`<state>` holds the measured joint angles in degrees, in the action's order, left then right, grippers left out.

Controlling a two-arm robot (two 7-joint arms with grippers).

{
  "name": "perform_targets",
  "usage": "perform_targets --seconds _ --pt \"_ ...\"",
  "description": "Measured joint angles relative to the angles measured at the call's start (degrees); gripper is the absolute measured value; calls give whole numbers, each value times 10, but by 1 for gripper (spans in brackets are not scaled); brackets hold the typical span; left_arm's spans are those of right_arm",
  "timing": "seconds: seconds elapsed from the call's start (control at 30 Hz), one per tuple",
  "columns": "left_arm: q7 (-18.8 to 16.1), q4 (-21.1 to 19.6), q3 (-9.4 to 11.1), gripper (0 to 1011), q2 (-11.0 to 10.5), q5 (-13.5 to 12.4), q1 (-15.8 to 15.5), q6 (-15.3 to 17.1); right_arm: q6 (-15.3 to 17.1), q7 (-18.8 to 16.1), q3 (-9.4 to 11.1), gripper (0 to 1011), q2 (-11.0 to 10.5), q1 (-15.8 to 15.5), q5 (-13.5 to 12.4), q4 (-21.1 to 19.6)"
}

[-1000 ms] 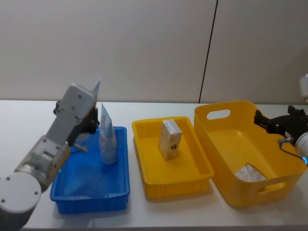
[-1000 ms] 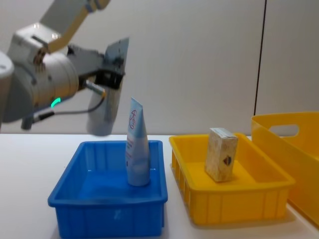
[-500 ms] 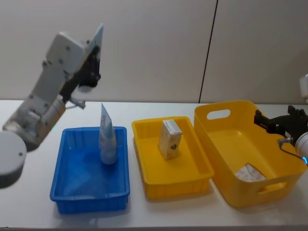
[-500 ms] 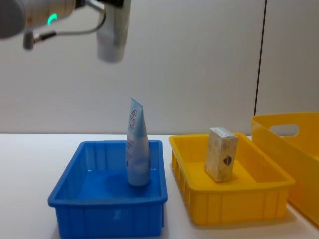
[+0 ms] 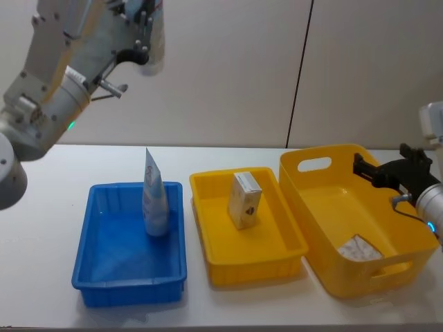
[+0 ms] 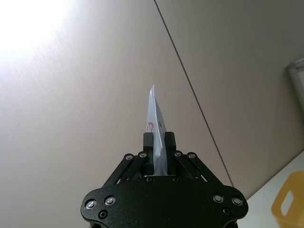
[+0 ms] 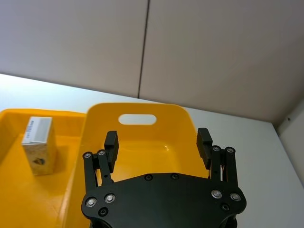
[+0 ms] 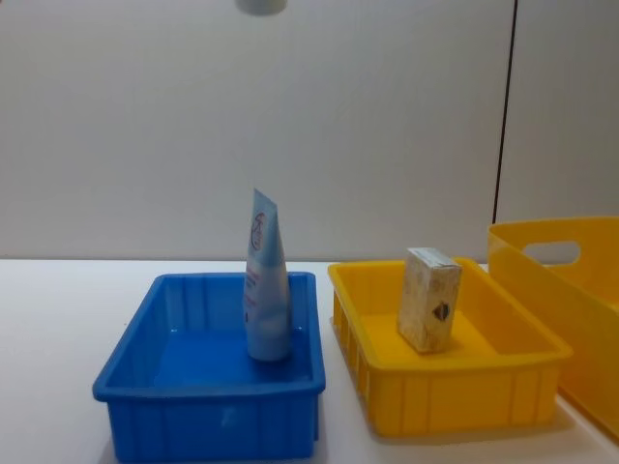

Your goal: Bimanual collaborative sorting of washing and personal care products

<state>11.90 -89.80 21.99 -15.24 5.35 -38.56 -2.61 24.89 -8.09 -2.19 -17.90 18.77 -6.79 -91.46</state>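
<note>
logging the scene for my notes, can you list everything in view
standing tube: 1, pale blue-white, upright in the blue tray
held tube: 1, pale blue-white, high above the table
carton: 1, beige marbled, upright in the small yellow tray
pale item: 1, whitish, flat in the yellow basket; cannot tell what
blue tray: 1, left
small yellow tray: 1, middle
yellow basket: 1, right
table: 1, white
left gripper: shut on the held tube, up high
right gripper: open, at the yellow basket's right rim

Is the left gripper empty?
No, the left gripper is shut on a tube, whose flat end sticks out between its fingers.
</note>
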Motion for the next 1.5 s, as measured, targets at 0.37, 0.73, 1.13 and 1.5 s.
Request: perform_targets --seconds 0.37,0.73,1.13,1.5 --pt "44 31 -9 123 19 40 -29 -27 -38 -54 -24 1000 -13 11 -3 11" --pt "63 46 -10 123 29 52 -32 -30 -86 -115 -57 1000 -30 24 -12 20" --pt "77 52 -8 123 39 63 -22 -28 -168 -178 -105 1001 -47 44 -4 34" --pt "82 52 -7 123 43 68 -15 -22 -240 -194 -155 1001 -43 71 32 55"
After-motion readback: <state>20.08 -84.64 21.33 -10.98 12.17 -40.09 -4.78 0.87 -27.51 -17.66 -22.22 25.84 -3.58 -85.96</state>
